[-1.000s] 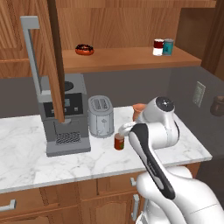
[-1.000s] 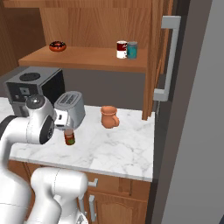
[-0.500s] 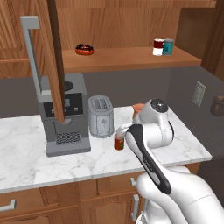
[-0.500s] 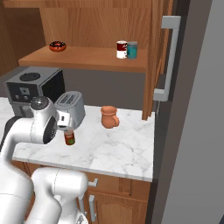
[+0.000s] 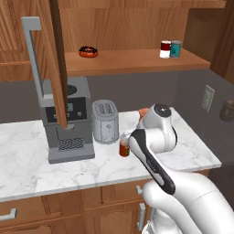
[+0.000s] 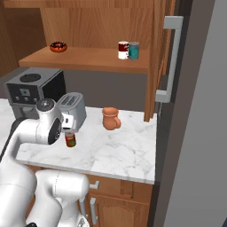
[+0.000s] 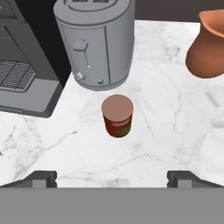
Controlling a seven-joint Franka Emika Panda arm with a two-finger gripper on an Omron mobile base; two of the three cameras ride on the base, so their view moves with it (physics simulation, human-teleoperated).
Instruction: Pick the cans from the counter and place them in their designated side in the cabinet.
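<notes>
On the counter (image 5: 27,169), in front of the toaster (image 7: 96,41), stands the reddish-brown can (image 7: 117,116). Our gripper (image 7: 112,177) hangs above it, fingers spread wide. In the hand view the can sits near the middle.

Veined marble counter (image 7: 175,118) (glossy), wooden cabinet (image 5: 132,27)
</notes>
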